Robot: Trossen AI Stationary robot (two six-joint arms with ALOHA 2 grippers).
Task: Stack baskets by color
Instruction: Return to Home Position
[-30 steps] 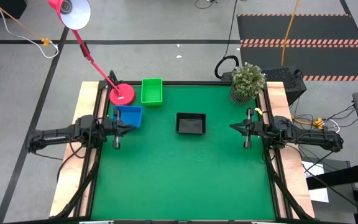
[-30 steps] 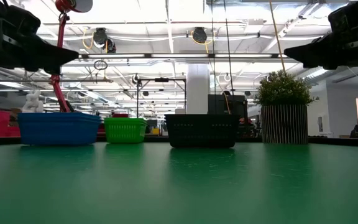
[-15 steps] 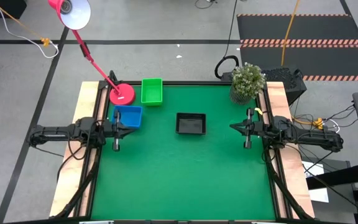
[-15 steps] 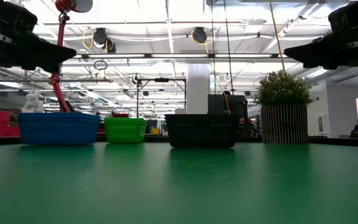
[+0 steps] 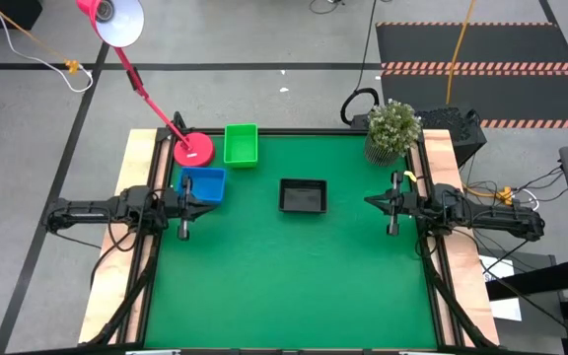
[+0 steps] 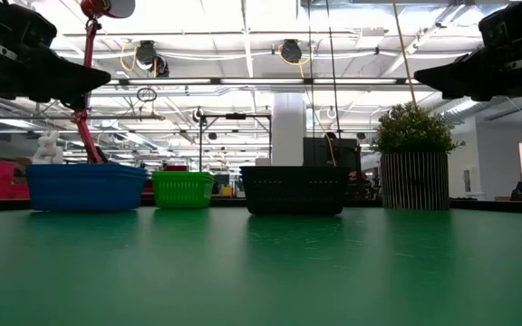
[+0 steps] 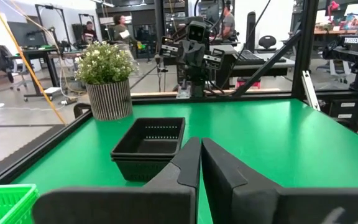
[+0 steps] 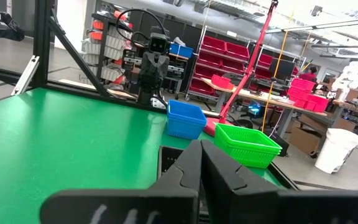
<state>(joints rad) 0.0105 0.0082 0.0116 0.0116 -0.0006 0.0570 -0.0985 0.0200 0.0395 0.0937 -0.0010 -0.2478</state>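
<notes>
Three groups of baskets rest on the green table. The blue ones (image 5: 205,183) are at the left, the green ones (image 5: 241,144) at the far left, and the black ones (image 5: 303,195) in the middle. The black ones (image 7: 149,146) show nested rims, one inside another. My left gripper (image 5: 201,203) hangs shut and level above the blue baskets' near edge, well clear of them in the low view (image 6: 98,81). My right gripper (image 5: 371,201) waits shut at the right side, pointing toward the black baskets, high above the table (image 6: 429,83).
A pink lamp base (image 5: 193,150) stands behind the blue baskets, left of the green ones, with its arm slanting away to the far left. A potted plant (image 5: 392,128) stands at the far right corner. Bare green table (image 5: 294,286) lies toward the near edge.
My left arm has swung a little about its base, its rear end going toward the table's far edge, so it now lies straighter across the table. Its gripper stays above the blue baskets' near edge.
</notes>
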